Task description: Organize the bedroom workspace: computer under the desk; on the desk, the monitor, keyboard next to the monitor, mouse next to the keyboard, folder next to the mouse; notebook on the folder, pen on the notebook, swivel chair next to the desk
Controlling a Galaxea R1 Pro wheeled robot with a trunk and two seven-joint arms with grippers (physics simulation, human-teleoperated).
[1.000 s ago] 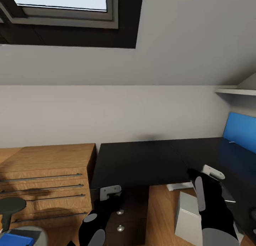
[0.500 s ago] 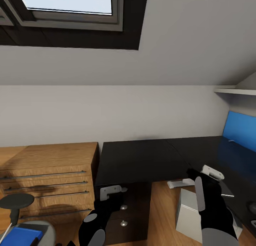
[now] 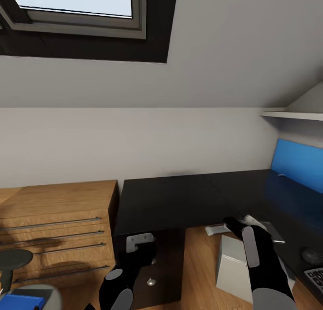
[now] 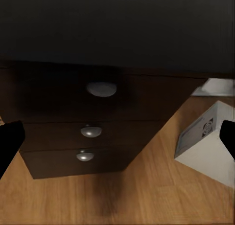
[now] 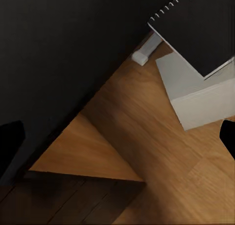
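- The left gripper (image 4: 117, 137) is seen wide open and empty, facing the desk's (image 3: 170, 202) drawers (image 4: 93, 132).
- The right gripper (image 5: 117, 132), likewise open and empty, hangs over the floor.
- The folder (image 3: 20, 301) lies on the chair (image 3: 31, 294), beyond the left arm, judged the nearer.

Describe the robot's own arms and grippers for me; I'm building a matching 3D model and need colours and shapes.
In the head view both arms are matte black with rounded light grey segments nearest the camera. The left gripper carries a pale grey bracket-like block with dark holes. The right gripper has a whitish piece at its tip and a long grey oval panel along its black forearm. No cables are visible.
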